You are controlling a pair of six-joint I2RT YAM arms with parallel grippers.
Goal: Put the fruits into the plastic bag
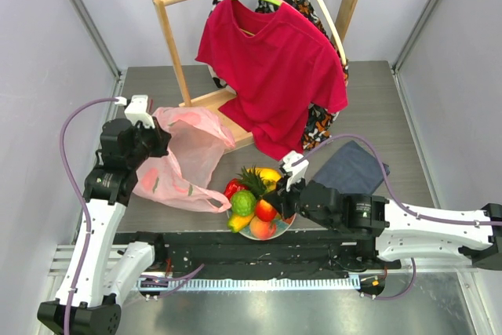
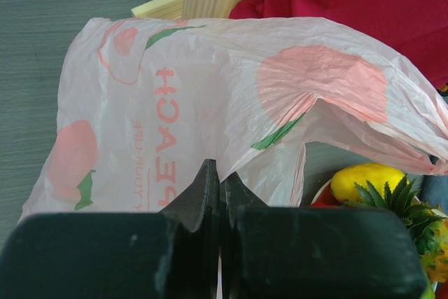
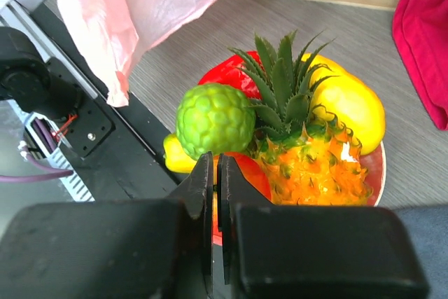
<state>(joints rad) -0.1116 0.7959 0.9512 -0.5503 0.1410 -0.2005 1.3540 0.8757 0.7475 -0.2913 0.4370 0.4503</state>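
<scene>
- Left gripper (image 2: pixel 218 176) is clamped on the plastic bag (image 2: pixel 210 89), which sits left of the plate (image 3: pixel 376 166).
- Right gripper (image 3: pixel 214 169) is clenched and empty, hovering at the right side of the fruits (image 3: pixel 280 138) piled there.

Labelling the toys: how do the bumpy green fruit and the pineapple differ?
The bumpy green fruit is round and lime green; the pineapple is orange and spiky. The pineapple carries a tall dark leaf crown, the green fruit none. Both are glossy and lie on the plate.
</scene>
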